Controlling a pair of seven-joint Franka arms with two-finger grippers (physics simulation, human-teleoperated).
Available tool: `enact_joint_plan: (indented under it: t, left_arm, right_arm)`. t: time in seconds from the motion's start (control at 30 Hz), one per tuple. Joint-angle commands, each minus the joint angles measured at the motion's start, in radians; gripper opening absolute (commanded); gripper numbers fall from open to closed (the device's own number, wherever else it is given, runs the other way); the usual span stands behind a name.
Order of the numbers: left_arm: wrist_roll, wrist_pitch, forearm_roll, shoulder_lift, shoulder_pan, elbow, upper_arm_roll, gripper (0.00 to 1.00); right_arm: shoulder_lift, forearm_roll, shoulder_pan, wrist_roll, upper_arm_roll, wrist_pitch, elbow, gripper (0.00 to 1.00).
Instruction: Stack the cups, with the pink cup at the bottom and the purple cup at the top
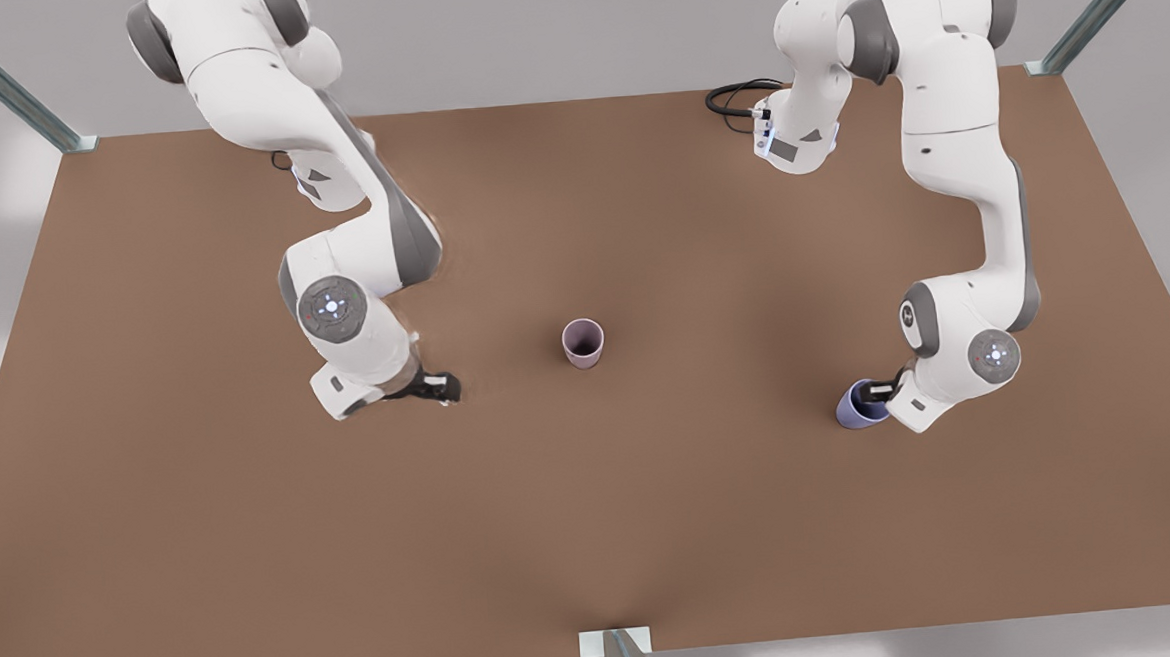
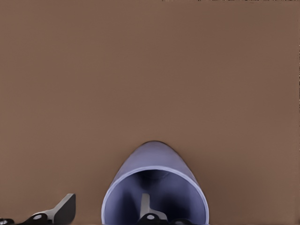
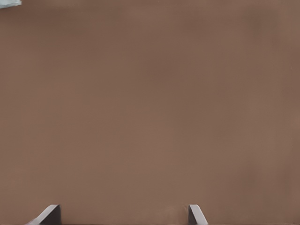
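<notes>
Front view, left to right: right gripper (image 1: 438, 387) waiting, fingers spread, over bare table (image 1: 204, 509); pink cup (image 1: 583, 344) upright mid-table; purple cup (image 1: 861, 403) far right, upright, left gripper (image 1: 884, 389) straddling its rim, grip uncertain. Probably light, stiff, slippery.

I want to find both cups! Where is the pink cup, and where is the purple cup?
pink cup (image 1: 583, 344), front view, on its outer wall below the rim.
purple cup (image 1: 857, 406), front view, on its outer side.
purple cup (image 2: 150, 159), left wrist view, on its outer wall.
</notes>
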Motion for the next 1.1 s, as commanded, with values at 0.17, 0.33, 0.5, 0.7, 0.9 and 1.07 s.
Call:
enact_joint_plan:
  t: [0.17,0.33,0.5,0.7,0.9,1.07]
  left_arm:
    - [-0.036,-0.005,-0.033,0.0,-0.015,-0.001,0.0,0.21]
    - [-0.056,-0.019,-0.033,-0.016,-0.027,0.013,-0.008,0.21]
    - [-0.142,-0.114,-0.023,-0.083,-0.142,0.059,-0.008,0.21]
    - [-0.683,-0.448,-0.034,-0.057,-0.403,0.312,-0.009,0.21]
    - [-1.114,-0.493,-0.077,-0.043,-0.492,0.401,-0.124,0.21]
    - [-1.331,-0.497,-0.079,0.047,-0.516,0.55,-0.189,0.21]
  right_arm:
    - [-0.094,-0.05,-0.165,-0.463,-0.022,-0.258,0.063,1.0]
    - [-0.06,-0.101,-0.178,-0.465,-0.046,-0.247,0.065,1.0]
    - [-0.031,-0.098,-0.173,-0.465,-0.045,-0.246,0.065,1.0]
    - [-0.025,-0.093,-0.174,-0.48,-0.043,-0.249,0.088,1.0]
    - [-0.019,-0.093,-0.179,-0.477,-0.046,-0.249,0.086,1.0]
    - [-0.013,-0.09,-0.179,-0.472,-0.045,-0.247,0.083,1.0]
